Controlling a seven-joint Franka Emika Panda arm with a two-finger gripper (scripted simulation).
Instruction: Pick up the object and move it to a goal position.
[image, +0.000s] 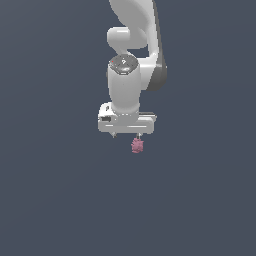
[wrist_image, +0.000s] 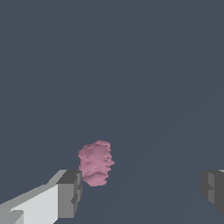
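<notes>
The object (image: 137, 145) is a small dusty-pink bumpy clump. In the exterior view it sits just below the white gripper (image: 126, 136), under the finger on that view's right. In the wrist view the object (wrist_image: 96, 162) lies right beside one grey fingertip (wrist_image: 70, 192), and the other fingertip (wrist_image: 212, 188) is far from it. The gripper (wrist_image: 141, 190) is open wide, with nothing between its jaws. I cannot tell whether the near finger touches the clump.
The white arm (image: 131, 55) rises above the gripper. A plain dark grey-blue surface (image: 50, 200) fills both views, and no other objects show.
</notes>
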